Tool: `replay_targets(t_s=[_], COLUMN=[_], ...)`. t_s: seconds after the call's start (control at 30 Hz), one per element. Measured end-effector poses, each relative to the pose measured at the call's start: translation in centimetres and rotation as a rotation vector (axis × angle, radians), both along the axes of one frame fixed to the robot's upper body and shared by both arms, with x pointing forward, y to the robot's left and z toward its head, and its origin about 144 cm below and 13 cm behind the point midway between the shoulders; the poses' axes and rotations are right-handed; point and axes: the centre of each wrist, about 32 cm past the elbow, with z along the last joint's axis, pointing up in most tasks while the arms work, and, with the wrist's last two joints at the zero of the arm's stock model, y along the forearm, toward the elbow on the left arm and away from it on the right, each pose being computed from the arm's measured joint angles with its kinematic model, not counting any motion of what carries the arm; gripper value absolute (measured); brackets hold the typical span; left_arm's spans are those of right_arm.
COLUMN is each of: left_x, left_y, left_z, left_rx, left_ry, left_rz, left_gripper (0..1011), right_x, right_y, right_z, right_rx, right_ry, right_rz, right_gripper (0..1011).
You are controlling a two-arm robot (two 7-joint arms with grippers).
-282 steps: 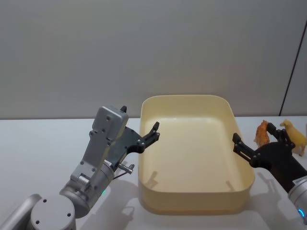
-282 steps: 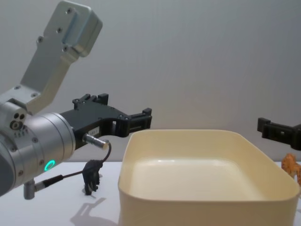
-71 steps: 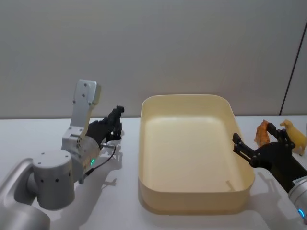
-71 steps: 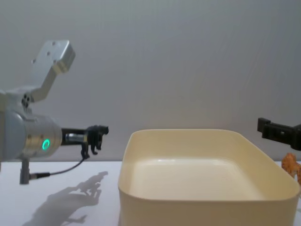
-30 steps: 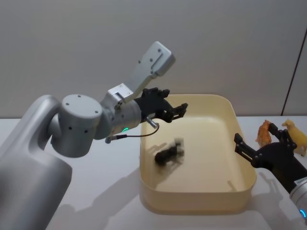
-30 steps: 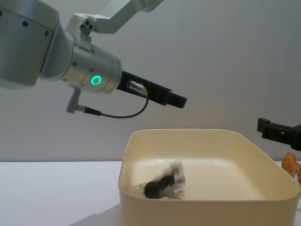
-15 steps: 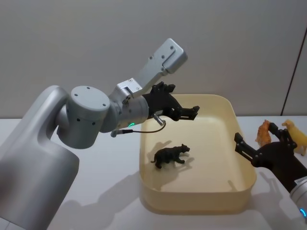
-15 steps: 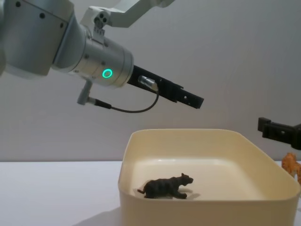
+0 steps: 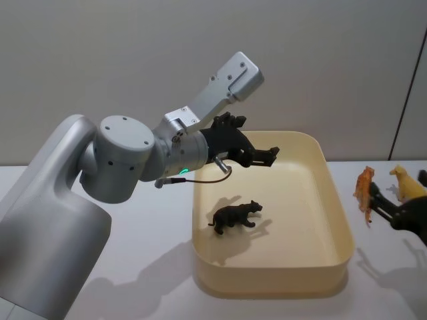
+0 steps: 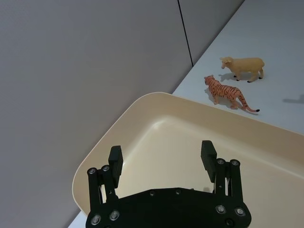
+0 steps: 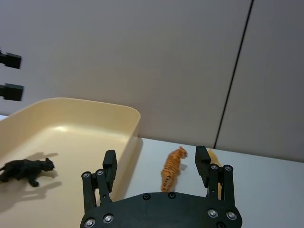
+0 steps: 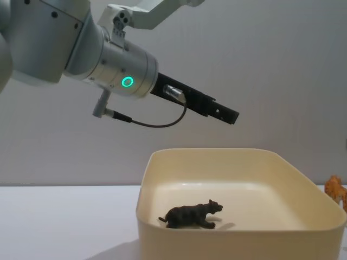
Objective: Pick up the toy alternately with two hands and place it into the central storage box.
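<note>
Black panther toy point(image 9: 235, 217) stands crosswise in storage box point(image 9: 337, 227), head rightward.

The small black plastic toy panther point(image 9: 235, 216), which first stood on the white bench point(image 9: 160, 220) left of the large cream-yellow plastic tub point(image 9: 313, 160) and was then carried by the left tool point(image 9: 263, 157), now stands upright on the tub's floor. The left tool has risen from beside the tub to hang over it, fingers spread and empty. The right tool point(image 11: 156, 157) has drawn back from the tub's right wall, just beside the orange striped toy tiger point(image 9: 364, 188).
</note>
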Motion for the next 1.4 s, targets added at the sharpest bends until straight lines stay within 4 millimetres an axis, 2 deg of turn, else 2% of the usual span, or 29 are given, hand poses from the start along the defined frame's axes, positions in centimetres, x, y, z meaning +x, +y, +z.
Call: replay_targets(t_s=[0.23,0.43,0.97,1.4], left_x=[0.0,0.1,0.1,0.1], left_y=[0.0,-0.1,-0.1,-0.1], left_z=[0.0,0.1,0.1,0.1], left_rx=[0.002,0.003,0.005,0.005], left_ry=[0.000,-0.001,0.000,0.000], left_rz=[-0.003,-0.005,-0.007,-0.007], left_gripper=[1002,1002,1001,1002], right_x=[-0.4,0.2,5.3,9.5], right_y=[-1.0,-1.3,0.2,2.8], right_z=[-0.1,-0.7,-3.1,-5.4], right_rx=[-0.026,-0.046,-0.057,-0.061], right_ry=[0.033,0.075,0.142,0.182], right_rz=[-0.036,-0.052,-0.112,-0.121], right_gripper=[1001,1001,1001,1001])
